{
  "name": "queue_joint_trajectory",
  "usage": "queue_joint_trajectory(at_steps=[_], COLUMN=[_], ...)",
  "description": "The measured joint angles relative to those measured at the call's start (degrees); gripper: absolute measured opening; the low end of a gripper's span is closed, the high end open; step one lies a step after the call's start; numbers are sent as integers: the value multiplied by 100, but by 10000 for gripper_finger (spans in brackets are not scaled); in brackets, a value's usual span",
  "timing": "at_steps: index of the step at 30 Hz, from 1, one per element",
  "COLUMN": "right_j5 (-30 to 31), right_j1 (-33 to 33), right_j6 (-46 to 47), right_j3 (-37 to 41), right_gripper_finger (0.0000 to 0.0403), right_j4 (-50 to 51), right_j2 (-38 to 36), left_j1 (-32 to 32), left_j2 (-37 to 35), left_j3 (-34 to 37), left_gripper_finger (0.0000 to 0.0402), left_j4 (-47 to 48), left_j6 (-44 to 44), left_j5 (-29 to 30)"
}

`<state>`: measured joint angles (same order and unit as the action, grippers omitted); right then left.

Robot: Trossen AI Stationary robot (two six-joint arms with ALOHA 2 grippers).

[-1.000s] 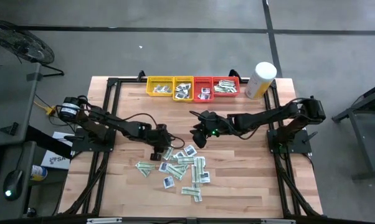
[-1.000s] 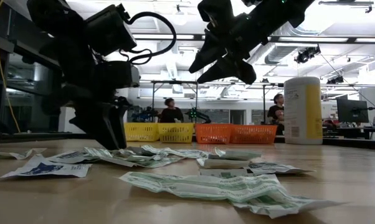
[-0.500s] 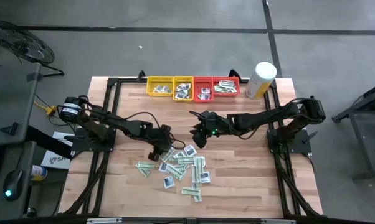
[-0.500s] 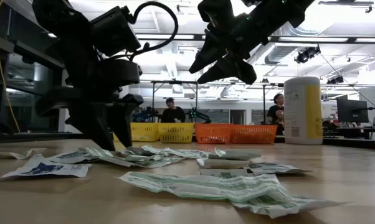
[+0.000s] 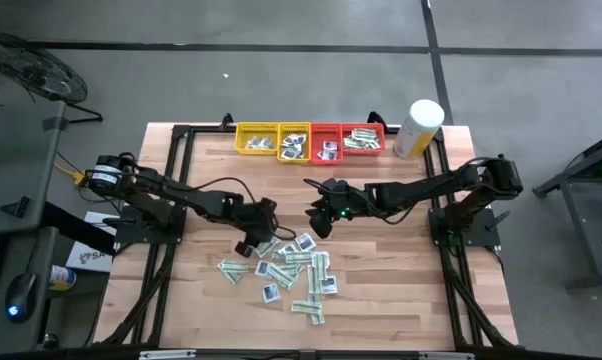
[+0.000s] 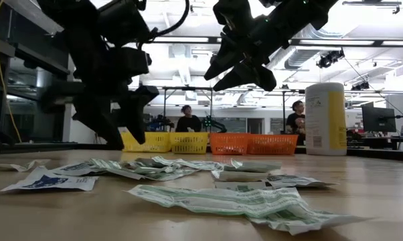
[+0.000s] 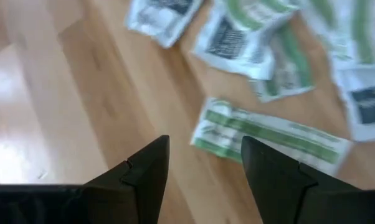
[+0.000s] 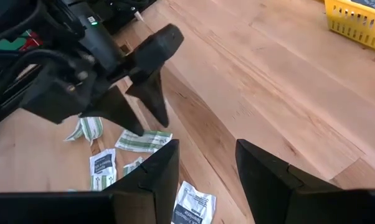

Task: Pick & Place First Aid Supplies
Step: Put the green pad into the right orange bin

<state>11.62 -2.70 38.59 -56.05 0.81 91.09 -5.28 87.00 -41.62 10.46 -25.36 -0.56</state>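
I have the left gripper (image 5: 249,245) hovering low over the far-left edge of the packets (image 5: 293,268), which lie scattered on the middle of the table (image 5: 401,290), near side of centre. Its fingers (image 7: 144,171) stand well apart with nothing between them. I judge they are spread like this so they can come down astride one flat strip, since these thin paper pieces give little to pinch.

In the left wrist view a white-and-green strip (image 7: 268,132) lies flat on the wood just beyond the fingertips and a little toward one of them, not touching either. The small white squares with dark centres (image 7: 228,38) lie farther on.

I keep the right gripper (image 5: 321,222) raised above the table, beyond the pile's far edge, so the left arm has room. Its fingers (image 8: 153,177) are apart and hold nothing.

The yellow trays (image 5: 273,139) and red trays (image 5: 346,139) sit along the far edge, some packets already in them, with the canister (image 5: 418,128) just to their right.
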Motion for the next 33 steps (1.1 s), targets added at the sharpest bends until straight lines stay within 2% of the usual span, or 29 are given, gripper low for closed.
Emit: queue_joint_trajectory(at_steps=[5, 17, 23, 27, 33], right_j5=[7, 26, 17, -23, -24], right_j1=[0, 0, 0, 0, -49], right_j6=[0, 0, 22, 42, 44], right_j3=[0, 0, 2, 2, 2], right_gripper_finger=[151, 151, 151, 151, 151], right_j4=[34, 36, 49, 71, 73], right_j2=[0, 0, 0, 0, 0], left_j1=[0, 0, 0, 2, 11], left_j2=[24, 118, 518, 752, 1023], left_j3=[-96, -103, -109, -142, -148], left_gripper_finger=[198, 198, 198, 198, 198], left_j4=[87, -62, -99, -320, -138], left_j6=[-320, -1037, -999, -705, -264], left_j5=[-477, -446, -453, -384, -541])
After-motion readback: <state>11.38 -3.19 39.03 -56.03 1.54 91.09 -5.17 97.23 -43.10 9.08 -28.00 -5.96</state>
